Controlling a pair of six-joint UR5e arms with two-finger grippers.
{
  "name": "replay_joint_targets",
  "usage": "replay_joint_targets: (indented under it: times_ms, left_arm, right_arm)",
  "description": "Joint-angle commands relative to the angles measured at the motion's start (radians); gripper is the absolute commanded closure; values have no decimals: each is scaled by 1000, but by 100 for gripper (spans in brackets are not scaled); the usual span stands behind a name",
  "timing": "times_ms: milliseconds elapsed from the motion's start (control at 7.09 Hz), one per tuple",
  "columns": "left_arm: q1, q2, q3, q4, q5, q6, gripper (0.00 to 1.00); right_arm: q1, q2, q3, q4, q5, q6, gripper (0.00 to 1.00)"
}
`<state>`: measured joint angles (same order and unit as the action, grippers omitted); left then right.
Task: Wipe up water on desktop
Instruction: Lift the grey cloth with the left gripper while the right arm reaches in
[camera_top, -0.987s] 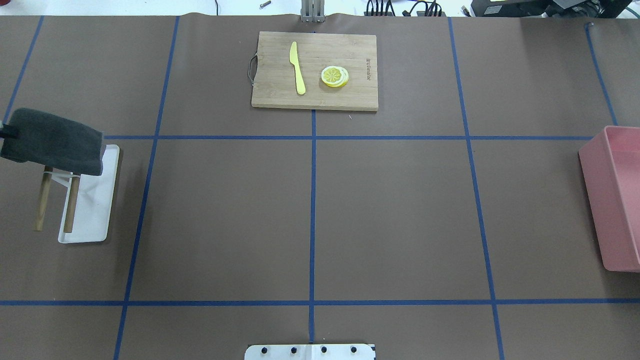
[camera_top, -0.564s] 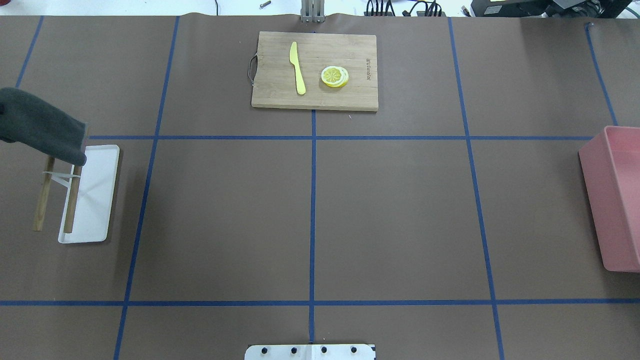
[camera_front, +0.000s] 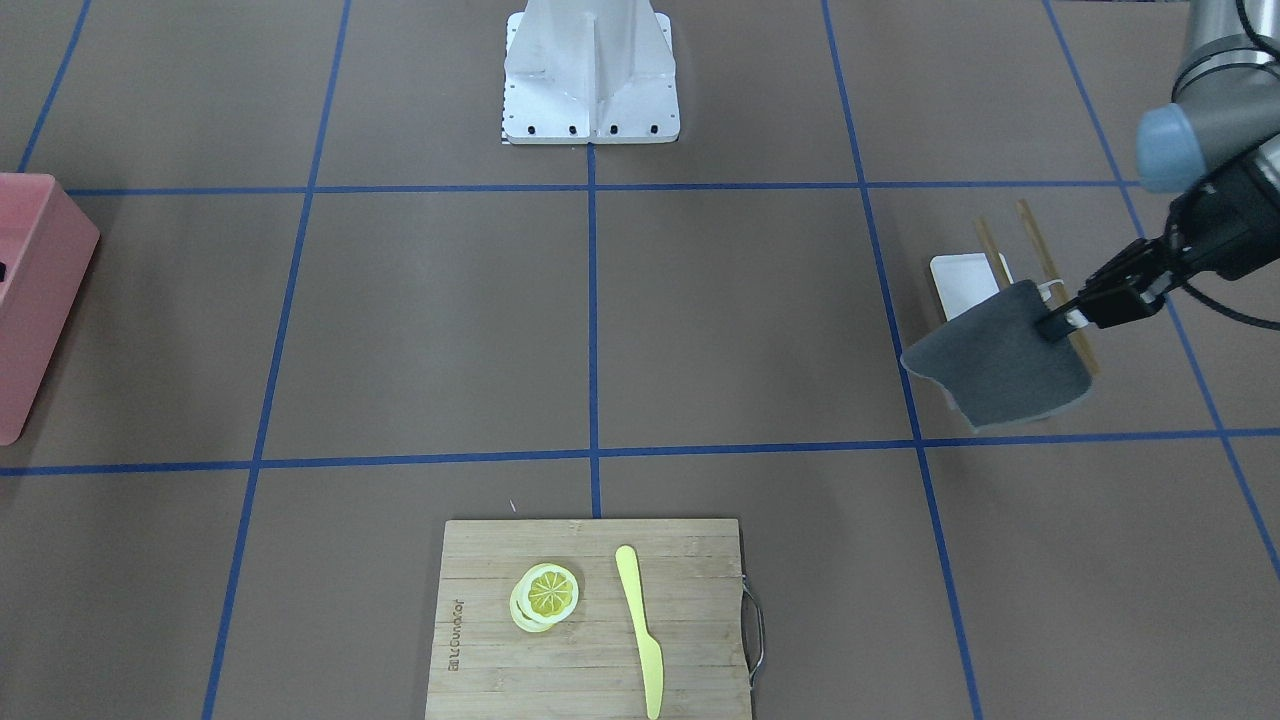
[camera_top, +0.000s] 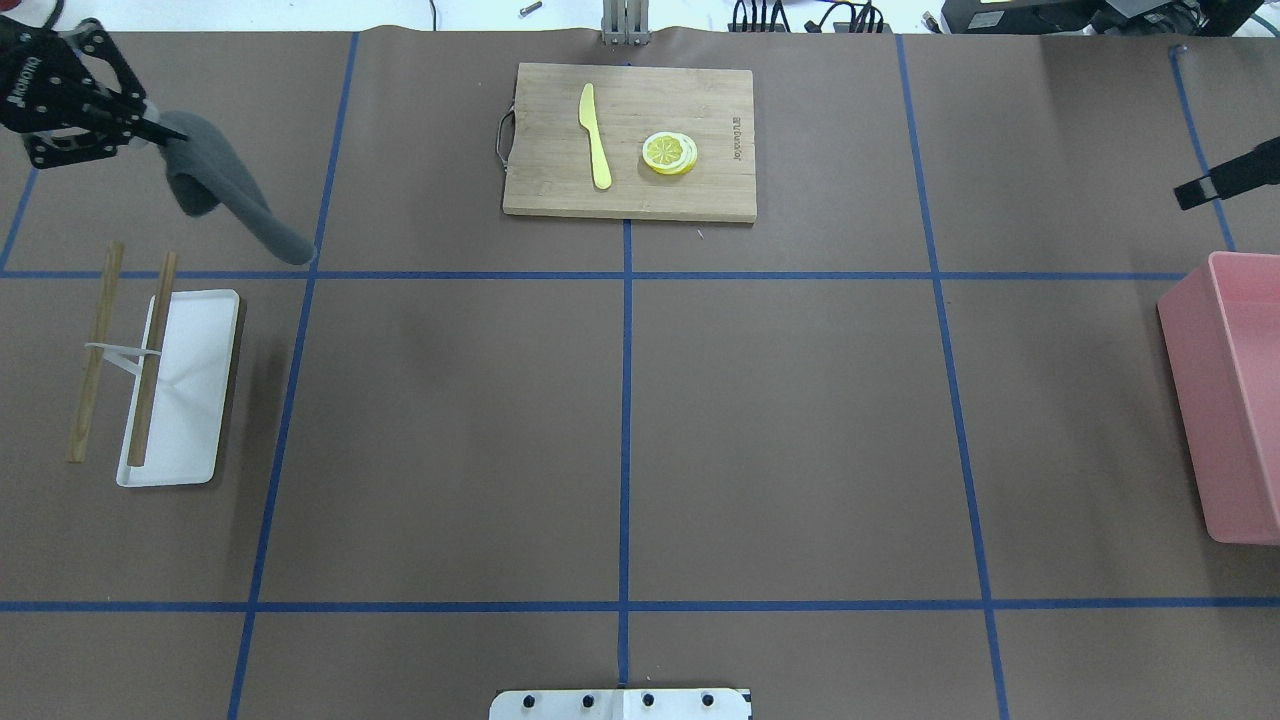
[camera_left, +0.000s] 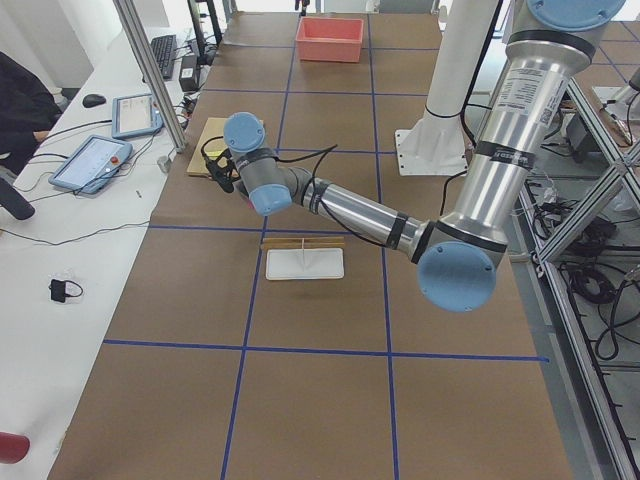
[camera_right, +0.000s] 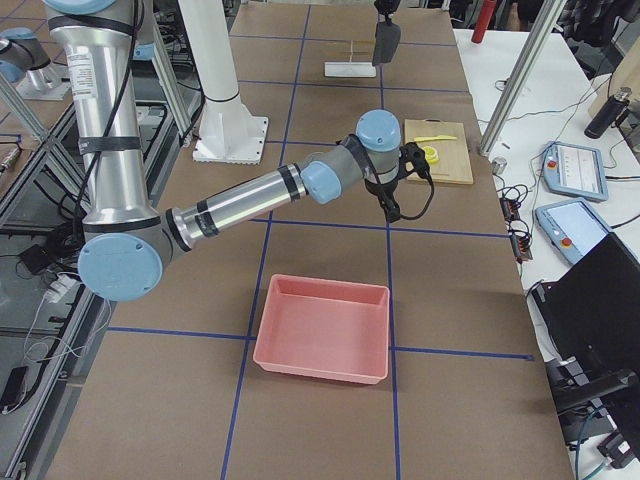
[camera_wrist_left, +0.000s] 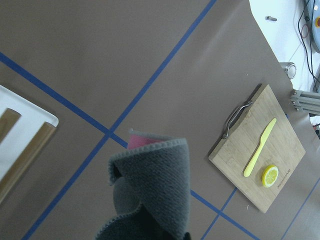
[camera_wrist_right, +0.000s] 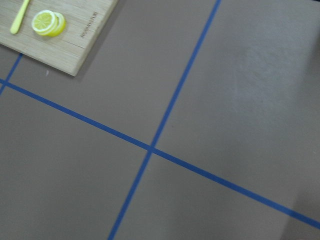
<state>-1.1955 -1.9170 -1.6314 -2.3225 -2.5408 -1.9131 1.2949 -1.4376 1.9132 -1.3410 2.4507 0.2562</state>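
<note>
The desktop (camera_top: 780, 420) is a brown tabletop crossed by blue tape lines; I see no clear water on it. My left gripper (camera_top: 158, 133) is shut on a dark grey cloth (camera_top: 228, 195) and holds it in the air over the far left square, beyond the rack. In the front-facing view the same gripper (camera_front: 1058, 322) holds the hanging cloth (camera_front: 1000, 365). In the left wrist view the cloth (camera_wrist_left: 150, 190) hangs folded, with a pink edge inside. My right gripper (camera_top: 1192, 192) shows only as a dark tip at the right edge; I cannot tell whether it is open or shut.
A white tray with a two-bar wooden rack (camera_top: 175, 390) stands at the left. A bamboo cutting board (camera_top: 630, 190) with a yellow knife (camera_top: 595, 135) and lemon slices (camera_top: 668, 152) lies at the far middle. A pink bin (camera_top: 1235, 400) stands at the right edge.
My left gripper has carried the cloth off the rack, away from the robot and to the right, leaving the rack bare. The tip of my right gripper has come into view at the right edge.
</note>
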Motion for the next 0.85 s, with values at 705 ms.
replay_joint_targets:
  times_ms: [705]
  left_arm:
    - [367,-303,-13,192,275,-300,100]
  right_arm:
    - [-602,218,-2,373,-479,178,0]
